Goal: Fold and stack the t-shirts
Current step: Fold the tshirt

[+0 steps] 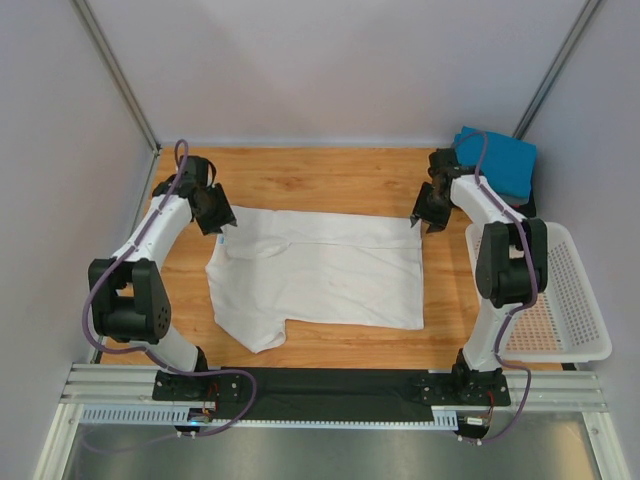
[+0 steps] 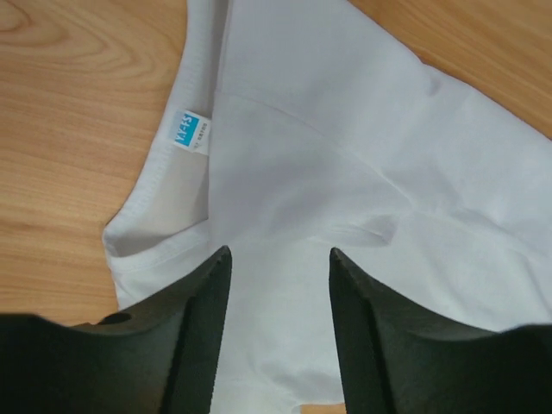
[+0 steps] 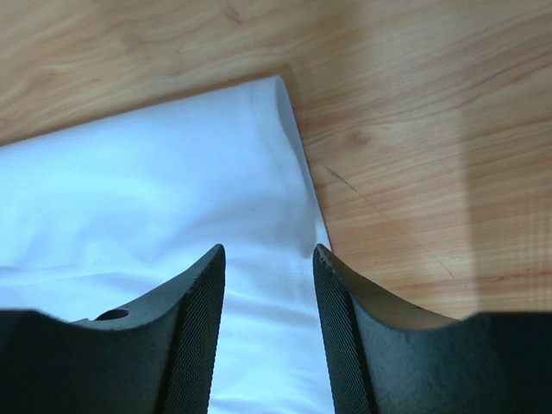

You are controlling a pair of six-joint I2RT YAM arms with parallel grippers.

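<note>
Left end effector point(image 2: 278, 254), jaws apart, over flat white t-shirt's point(image 2: 362, 172) blue-tagged collar point(image 2: 155, 177)

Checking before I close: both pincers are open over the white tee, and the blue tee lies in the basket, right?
No. The top external view shows the blue tee beyond the basket, not in it. The left pincer and right pincer are open over the white tee.

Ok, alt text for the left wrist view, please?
The open left gripper points down at the neckline of a white t-shirt lying on a wooden table. A small blue label shows inside the collar.
</note>
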